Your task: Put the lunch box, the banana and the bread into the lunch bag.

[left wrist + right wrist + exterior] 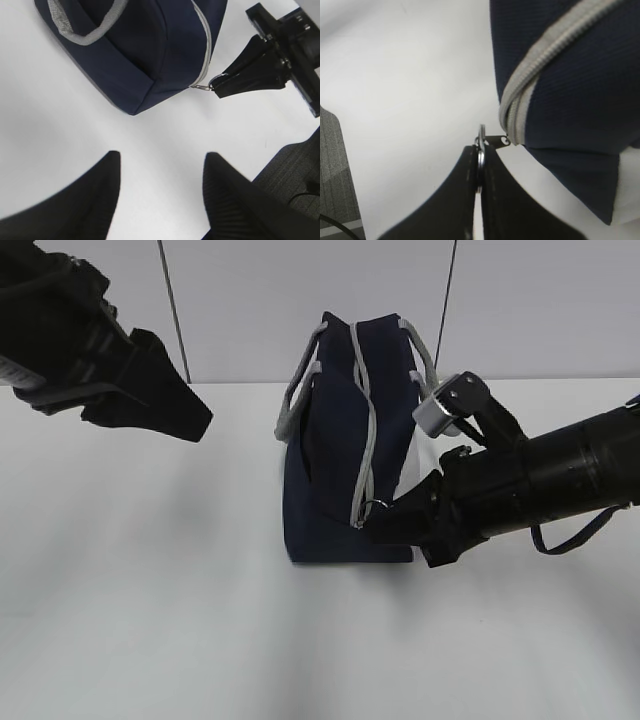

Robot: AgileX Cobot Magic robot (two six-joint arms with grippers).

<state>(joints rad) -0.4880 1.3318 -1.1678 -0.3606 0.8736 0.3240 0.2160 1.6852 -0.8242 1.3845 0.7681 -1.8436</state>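
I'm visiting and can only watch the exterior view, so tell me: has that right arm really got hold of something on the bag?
Observer: Yes. The right wrist view shows the right gripper shut on the zipper's ring pull, pinched between its fingers.
Operator: Is the zipper open there?
Observer: The left wrist view shows the grey zipper open down to the lunch bag's lower corner, where the pull sits.
Operator: And the left arm?
Observer: Its own camera shows the left gripper open, hanging above bare table, touching nothing.
Operator: Any food around?
Observer: No banana, bread or lunch box shows in any view.
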